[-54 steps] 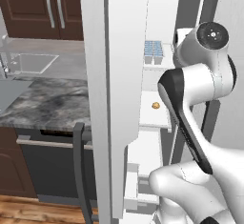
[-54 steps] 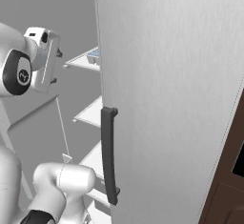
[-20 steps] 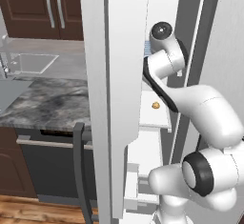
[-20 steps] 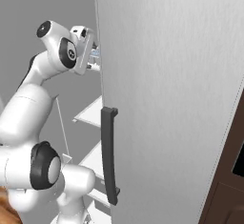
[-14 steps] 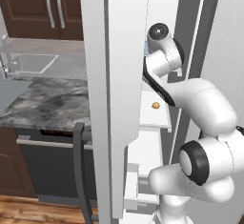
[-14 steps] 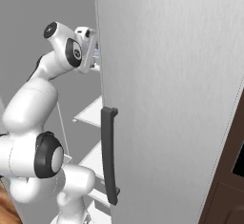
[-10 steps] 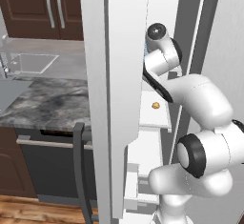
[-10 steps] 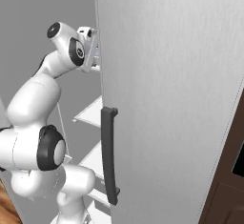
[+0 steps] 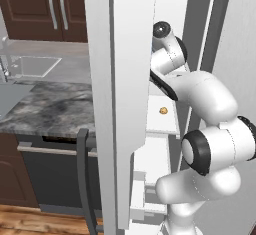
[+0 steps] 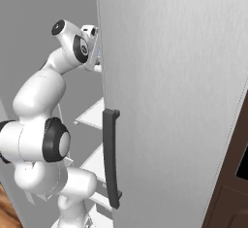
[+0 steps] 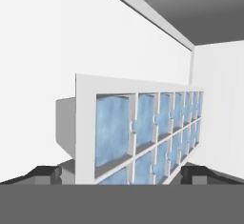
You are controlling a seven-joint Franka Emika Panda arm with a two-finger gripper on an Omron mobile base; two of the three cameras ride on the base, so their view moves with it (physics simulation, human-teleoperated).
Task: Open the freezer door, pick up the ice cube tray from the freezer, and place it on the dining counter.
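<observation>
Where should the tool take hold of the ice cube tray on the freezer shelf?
Probably across the near end of the ice cube tray, straight in from the open front. In the hand view its long body runs away from the open tool, whose fingertips flank that end.

You're looking at a white-grey ice cube tray (image 11: pixel 86 123) with pale blue cubes in its grid, set against the freezer's (image 11: pixel 43 51) plain white lining. The freezer door (image 9: pixel 131 104) is light grey, its bar handle (image 9: pixel 85 179) dark grey. A tiny brown item (image 9: pixel 163 110) sits on a white shelf (image 9: pixel 162 121). The countertop (image 9: pixel 47 106) is mottled grey-and-white marble below dark brown cabinets (image 9: pixel 35 9). The end effector's fingertips (image 11: pixel 45 173) are dark.
</observation>
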